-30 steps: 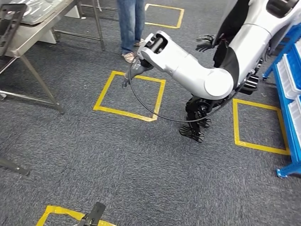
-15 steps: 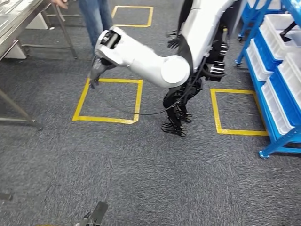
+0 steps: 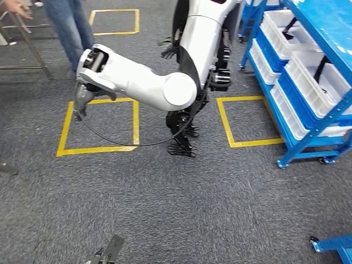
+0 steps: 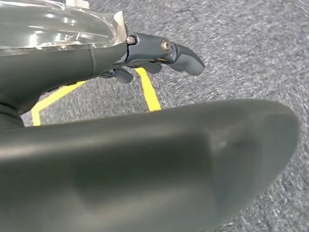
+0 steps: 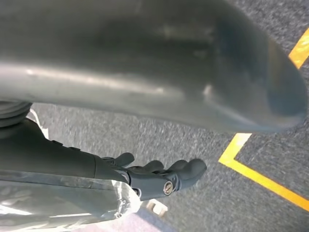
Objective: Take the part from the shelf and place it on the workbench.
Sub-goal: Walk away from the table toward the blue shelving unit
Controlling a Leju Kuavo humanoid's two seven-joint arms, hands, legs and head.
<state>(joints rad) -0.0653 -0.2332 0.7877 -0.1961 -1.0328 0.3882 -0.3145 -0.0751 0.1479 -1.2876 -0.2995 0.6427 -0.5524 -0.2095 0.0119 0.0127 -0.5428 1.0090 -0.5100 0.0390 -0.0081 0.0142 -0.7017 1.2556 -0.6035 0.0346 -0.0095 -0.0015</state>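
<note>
The blue shelf (image 3: 312, 127) stands at the right of the head view and holds white bins (image 3: 309, 82). Dark parts (image 3: 320, 68) lie in some of the bins. My left hand (image 4: 138, 145) hangs over grey carpet beside a yellow tape corner, its fingers (image 4: 171, 50) stretched out and holding nothing. My right hand (image 5: 146, 63) also hangs above the carpet near a yellow line, its fingers (image 5: 164, 179) straight and empty. Metal legs of the workbench (image 3: 31, 47) show at the far top left.
A white humanoid robot (image 3: 199, 44) stands between two yellow floor squares, one arm (image 3: 128, 82) reaching left with a black cable (image 3: 124, 144) looping under it. A person in jeans (image 3: 70, 27) stands near the bench. Another blue frame corner (image 3: 332, 245) sits at the bottom right.
The whole view has swung right: the workbench has slid out to the left and the blue shelf has come further in. The other robot has not moved on the floor.
</note>
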